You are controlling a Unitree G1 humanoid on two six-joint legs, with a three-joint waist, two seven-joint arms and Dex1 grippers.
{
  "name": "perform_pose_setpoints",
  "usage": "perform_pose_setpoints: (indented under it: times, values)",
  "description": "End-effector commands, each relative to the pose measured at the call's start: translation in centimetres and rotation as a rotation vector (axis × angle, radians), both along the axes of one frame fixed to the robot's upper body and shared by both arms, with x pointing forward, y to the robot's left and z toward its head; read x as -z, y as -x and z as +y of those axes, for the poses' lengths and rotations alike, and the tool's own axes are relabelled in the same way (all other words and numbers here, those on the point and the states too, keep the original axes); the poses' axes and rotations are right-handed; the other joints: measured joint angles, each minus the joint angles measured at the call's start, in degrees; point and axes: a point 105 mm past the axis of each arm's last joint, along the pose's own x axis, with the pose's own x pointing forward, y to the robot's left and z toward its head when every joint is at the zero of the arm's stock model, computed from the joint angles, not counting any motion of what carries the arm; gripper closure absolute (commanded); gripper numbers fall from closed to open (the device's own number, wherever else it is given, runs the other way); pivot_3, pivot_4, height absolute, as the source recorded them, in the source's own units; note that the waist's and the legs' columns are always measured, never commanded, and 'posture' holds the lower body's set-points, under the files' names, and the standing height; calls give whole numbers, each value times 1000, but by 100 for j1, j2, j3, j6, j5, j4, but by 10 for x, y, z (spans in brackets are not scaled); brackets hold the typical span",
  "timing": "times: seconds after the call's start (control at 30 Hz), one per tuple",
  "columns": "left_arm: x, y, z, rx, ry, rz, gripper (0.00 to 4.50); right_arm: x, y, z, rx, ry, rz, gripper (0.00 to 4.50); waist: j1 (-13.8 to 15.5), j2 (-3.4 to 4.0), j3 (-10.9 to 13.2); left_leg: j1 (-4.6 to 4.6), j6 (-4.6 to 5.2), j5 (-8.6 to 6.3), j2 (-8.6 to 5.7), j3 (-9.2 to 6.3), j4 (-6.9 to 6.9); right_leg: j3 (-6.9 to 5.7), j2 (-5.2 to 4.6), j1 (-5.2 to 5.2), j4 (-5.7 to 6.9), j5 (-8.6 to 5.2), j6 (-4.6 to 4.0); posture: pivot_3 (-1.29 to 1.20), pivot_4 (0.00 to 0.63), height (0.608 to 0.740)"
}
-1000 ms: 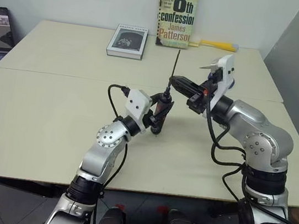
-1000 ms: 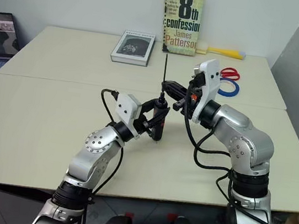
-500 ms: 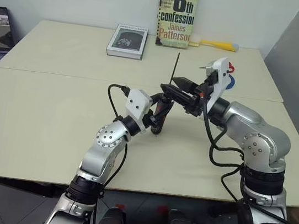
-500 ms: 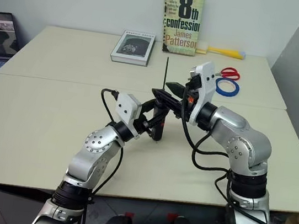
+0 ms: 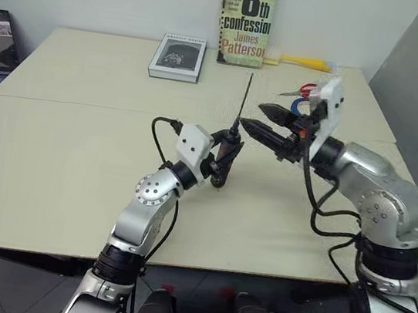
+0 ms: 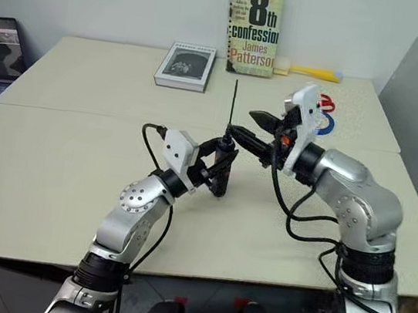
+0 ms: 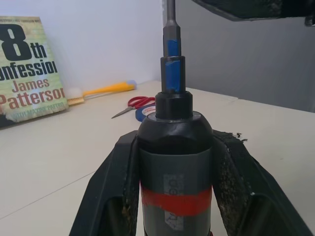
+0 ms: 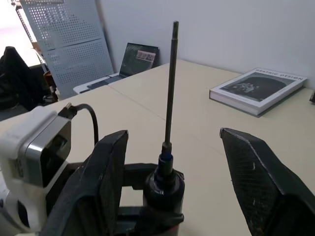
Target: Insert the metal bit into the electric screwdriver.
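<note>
Left gripper (image 5: 223,158) clamps screwdriver (image 7: 174,162) upright | right gripper (image 8: 172,162) released, straddling bit (image 8: 170,83) | bit looks seated; only withdrawal left

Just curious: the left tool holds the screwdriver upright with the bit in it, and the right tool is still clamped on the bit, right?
Not quite: the right tool stands open, off the metal bit, as the right wrist view shows. The left tool does hold the electric screwdriver.

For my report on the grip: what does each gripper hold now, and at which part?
The left gripper holds the electric screwdriver by its body, near the red band. The right gripper is open and holds nothing.
</note>
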Motion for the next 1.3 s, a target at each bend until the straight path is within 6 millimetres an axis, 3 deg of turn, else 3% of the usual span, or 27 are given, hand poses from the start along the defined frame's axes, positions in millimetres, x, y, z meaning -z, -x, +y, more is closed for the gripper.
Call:
perform_pose_setpoints:
  times: [0.03,0.1,0.2,0.43,0.53,0.63,0.77,0.9,1.3]
  values:
    - [-1,-4,4,-22,-17,-12,2847,-14,16,1,-56,9,-83,457,2,0,0,0,0,0,0,0,0,0,0,0,1,0,0,0,150,740]
    - [-3,-4,4,-21,-17,-17,2847,-13,20,-2,-65,41,-99,10,2,0,0,0,0,0,0,0,1,0,0,0,0,0,0,0,150,740]
    - [-9,-5,6,-25,-19,-39,2847,-11,27,-6,-76,102,-124,0,13,0,0,-2,0,0,0,0,2,0,0,0,0,0,0,0,150,740]
    - [-65,-20,26,-84,-162,-232,2849,-5,57,-25,-153,235,-133,0,17,-6,6,-20,0,0,0,-1,1,-2,1,-22,0,0,1,0,150,740]
    - [-80,-37,39,-129,-325,-278,2849,-4,67,-33,-159,289,-132,0,67,-13,10,-35,0,0,-2,-2,2,-4,0,-30,-2,0,2,0,150,740]
    - [-71,-52,43,-125,-511,-270,2850,-3,65,-40,-111,326,-141,0,100,-13,10,-56,0,0,-4,0,2,-3,-2,-49,-7,0,3,0,150,740]
    - [-27,-68,41,-51,-744,-169,2850,1,63,-45,-66,359,-138,0,152,-13,10,-65,-1,0,-4,3,-1,-4,-5,-57,-8,-3,4,0,150,740]
    - [0,-69,32,55,-951,-182,2854,6,66,-47,-49,402,-145,0,169,-17,13,-76,0,0,-4,2,0,-5,-4,-65,-8,-4,3,0,150,740]
    - [54,-61,10,256,-1130,-120,2855,34,64,-76,27,643,-126,0,160,-14,10,-64,0,0,-4,9,6,1,-5,-58,2,-2,7,0,150,740]
